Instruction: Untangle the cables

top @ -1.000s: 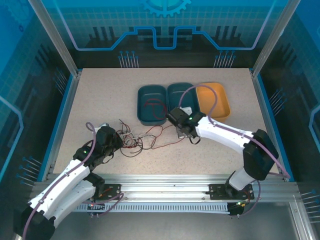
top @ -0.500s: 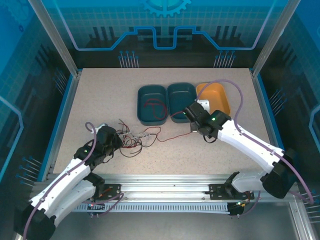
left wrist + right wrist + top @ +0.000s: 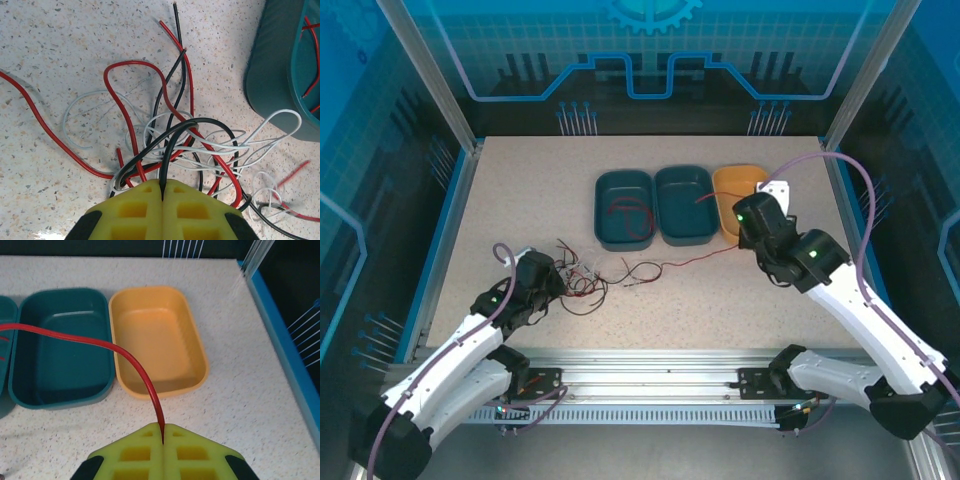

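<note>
Left gripper: yellow pads clenched on a black cable, pinched right at the fingertips. The strand arches up and ahead of the pads into the knot.

Tangle of cables: it lies on the table directly ahead of the left pads. Red, white and black strands cross several times. White loops wrap the red ones ahead and to the right. Loose red and black ends fan out farther ahead.

Left teal tray: ahead and right of the left gripper. A coiled red cable sits inside it, apart from the knot.

Middle teal tray: ahead and left of the right gripper.

Right gripper: pads clamped on a red cable. It rises from the fingertips and sweeps ahead and left over the middle tray, out of the wrist view. Judged: this is the strand you are drawing out of the knot.

Orange tray: straight ahead of the right pads, nothing in it.

Risks, judged:
- You hold one black strand only. If the white loops cinch on the red, your pull drags the whole knot rightward and tightens it.
- Both grips are on thin wire at the pad tips. A hard tug may let either strand slip out.
- The raised red span crosses the middle tray. If you lower it while taut, it could catch the rim and shift the tray.
</note>
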